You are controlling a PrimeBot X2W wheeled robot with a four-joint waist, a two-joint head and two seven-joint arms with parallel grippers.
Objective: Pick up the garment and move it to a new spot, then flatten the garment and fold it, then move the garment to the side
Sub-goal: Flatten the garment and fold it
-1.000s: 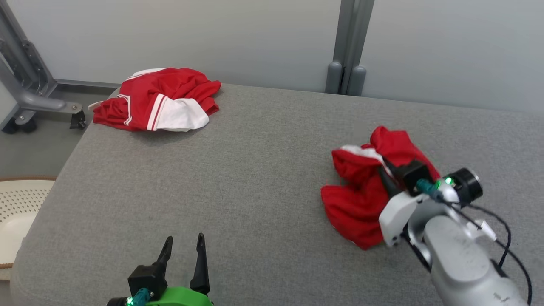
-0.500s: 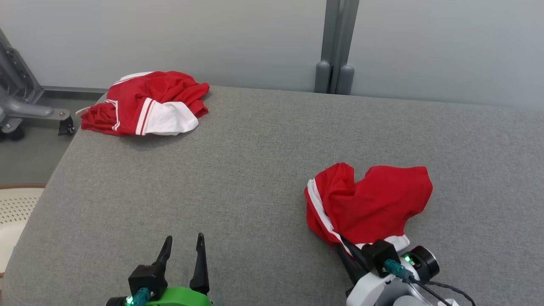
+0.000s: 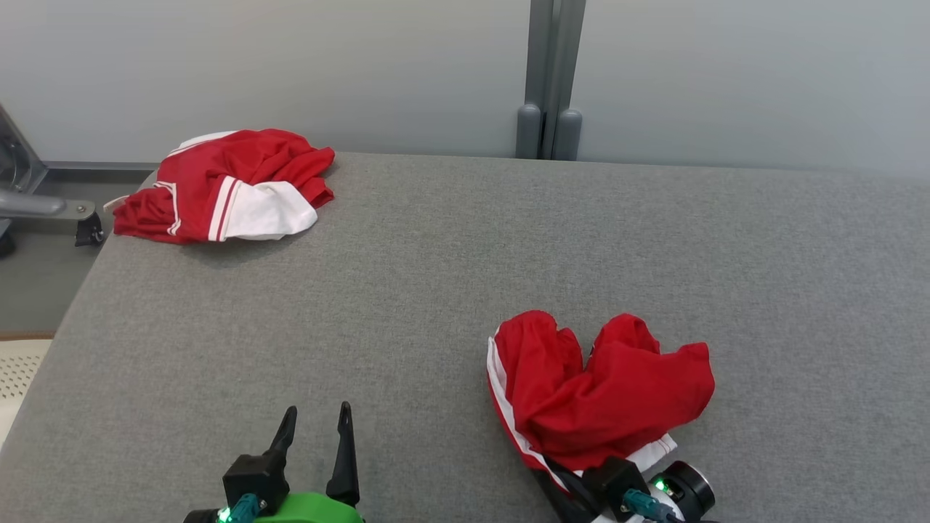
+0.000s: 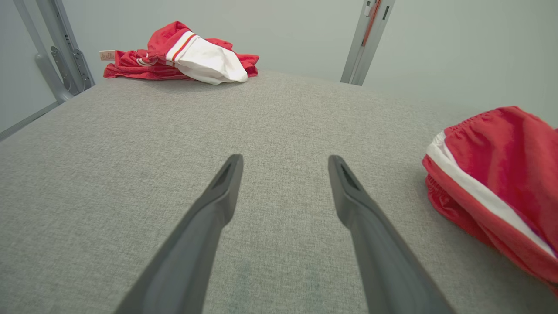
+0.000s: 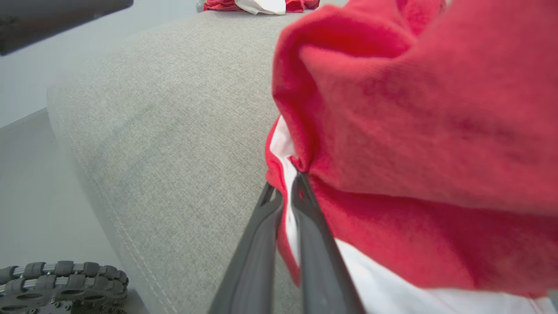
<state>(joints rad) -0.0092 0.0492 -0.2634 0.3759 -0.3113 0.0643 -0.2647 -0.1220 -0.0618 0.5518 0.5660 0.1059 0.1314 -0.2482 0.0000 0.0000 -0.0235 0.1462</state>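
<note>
Dragged the red garment nearer across the tabletop, pinched tight in the right end effector, nearly finishing relocation.

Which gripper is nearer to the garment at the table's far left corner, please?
Left. The left gripper hangs open at the table's near edge, the far garment ahead and slightly left; the right gripper, shut on the near garment, sits farther right.

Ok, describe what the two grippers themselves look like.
The left gripper has two long, dark, tapering fingers on a black block and a green housing, with a teal connector and a green light. The right gripper has the same slim dark fingers; the head view shows its black block, teal connector, green light and black round cap.
</note>
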